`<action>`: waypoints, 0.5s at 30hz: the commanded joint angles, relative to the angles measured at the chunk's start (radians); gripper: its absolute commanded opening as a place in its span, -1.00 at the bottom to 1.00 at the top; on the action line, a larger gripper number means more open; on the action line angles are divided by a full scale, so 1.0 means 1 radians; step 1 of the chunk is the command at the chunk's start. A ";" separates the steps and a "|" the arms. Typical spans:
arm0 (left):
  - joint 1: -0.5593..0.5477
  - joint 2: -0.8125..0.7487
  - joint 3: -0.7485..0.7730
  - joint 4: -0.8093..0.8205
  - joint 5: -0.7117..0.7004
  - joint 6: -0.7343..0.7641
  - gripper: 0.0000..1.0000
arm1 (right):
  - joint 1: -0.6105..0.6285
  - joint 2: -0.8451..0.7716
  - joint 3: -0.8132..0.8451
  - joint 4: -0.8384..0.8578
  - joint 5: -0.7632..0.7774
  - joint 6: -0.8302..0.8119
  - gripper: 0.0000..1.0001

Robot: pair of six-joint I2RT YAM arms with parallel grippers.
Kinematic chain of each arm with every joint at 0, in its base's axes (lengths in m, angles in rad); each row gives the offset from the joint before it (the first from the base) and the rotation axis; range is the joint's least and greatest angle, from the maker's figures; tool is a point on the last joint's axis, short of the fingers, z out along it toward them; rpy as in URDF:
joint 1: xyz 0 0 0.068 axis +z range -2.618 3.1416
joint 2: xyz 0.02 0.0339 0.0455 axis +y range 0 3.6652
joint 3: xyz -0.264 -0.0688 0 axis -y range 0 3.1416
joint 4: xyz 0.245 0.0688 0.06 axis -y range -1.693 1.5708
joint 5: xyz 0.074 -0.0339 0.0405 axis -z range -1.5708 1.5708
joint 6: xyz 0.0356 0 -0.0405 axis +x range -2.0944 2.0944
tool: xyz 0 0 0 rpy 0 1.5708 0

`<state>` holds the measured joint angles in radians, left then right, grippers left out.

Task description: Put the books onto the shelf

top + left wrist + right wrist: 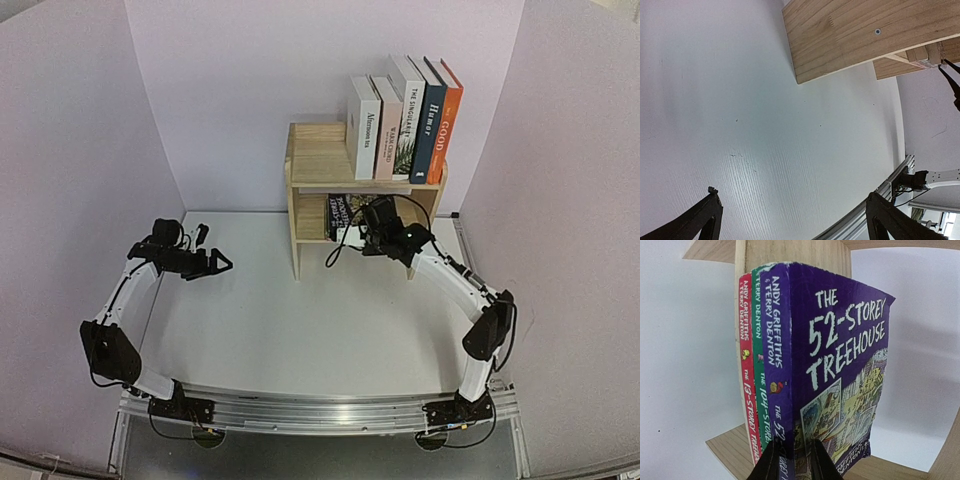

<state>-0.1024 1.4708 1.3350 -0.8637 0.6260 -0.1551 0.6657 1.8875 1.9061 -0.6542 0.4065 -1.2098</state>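
- On shelf's (318, 165) lower tier, pinches purple book's (840, 355) bottom edge in right gripper (792, 452) — upright beside two paperbacks (756, 315).
- Hangs left gripper (217, 264) spread wide, empty.
- Seems the last placement — next needs release, then straight retreat.

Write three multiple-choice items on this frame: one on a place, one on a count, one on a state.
1. Where does the purple book stand? A) on the table B) lower tier of the shelf C) top tier
2. How many books stand on the top tier? A) three B) five C) eight
3. How is the left gripper? A) open, empty B) shut on a book C) shut, empty
Key: 1 B, shelf boards show above and below it; 2 B, five spines run from white to orange; 3 A, its fingers stand wide apart over the table.
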 commanded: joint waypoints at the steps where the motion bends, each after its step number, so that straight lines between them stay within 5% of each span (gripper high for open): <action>1: 0.006 -0.032 0.001 0.019 0.000 0.009 0.99 | -0.011 0.035 0.072 0.019 -0.019 0.010 -0.60; 15: 0.008 -0.026 0.004 0.018 -0.004 0.012 0.99 | -0.009 0.053 0.102 0.021 -0.020 0.002 -0.77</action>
<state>-0.1010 1.4708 1.3331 -0.8639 0.6250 -0.1551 0.6621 1.9320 1.9608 -0.6528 0.3983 -1.2076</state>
